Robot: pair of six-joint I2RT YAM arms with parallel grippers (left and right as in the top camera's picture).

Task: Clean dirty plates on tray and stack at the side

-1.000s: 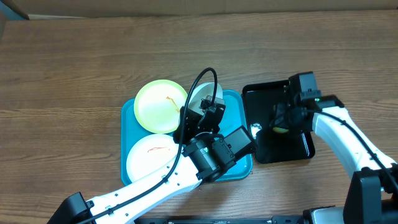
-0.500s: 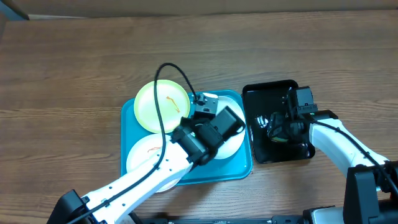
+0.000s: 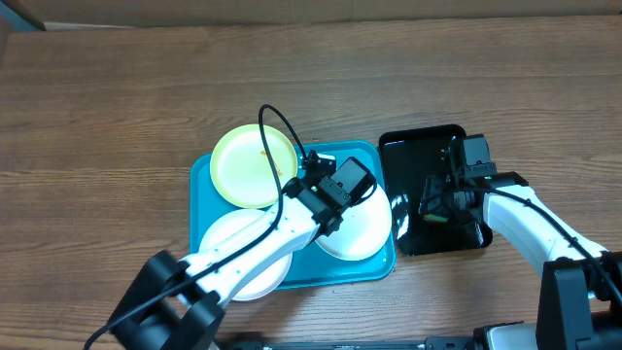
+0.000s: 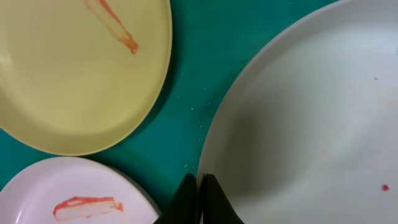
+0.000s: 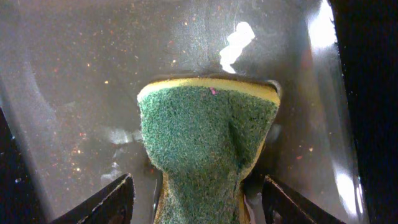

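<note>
The turquoise tray [image 3: 200,194] carries two plates. A yellow-green plate [image 3: 248,165] with an orange smear [image 4: 118,28] lies at its far left. A white plate [image 3: 228,255] with a smear [image 4: 84,205] lies at the near left. A second white plate [image 3: 362,233], nearly clean with tiny red specks, is held just above the tray at the right. My left gripper [image 3: 321,206] is shut on that plate's left rim [image 4: 200,185]. My right gripper [image 5: 196,202] hangs open over the black tray [image 3: 418,156], its fingers either side of a green-topped yellow sponge [image 5: 205,143] and not touching it.
The black tray [image 5: 74,93] is wet and glossy and sits just right of the turquoise tray. Wooden tabletop [image 3: 117,87] surrounds both. A cardboard edge [image 3: 292,8] runs along the back. The left arm [image 3: 253,258] crosses the near-left white plate.
My right gripper opened around the sponge in the black tray. My left wrist shifted and the right white plate came down towards the tray.
</note>
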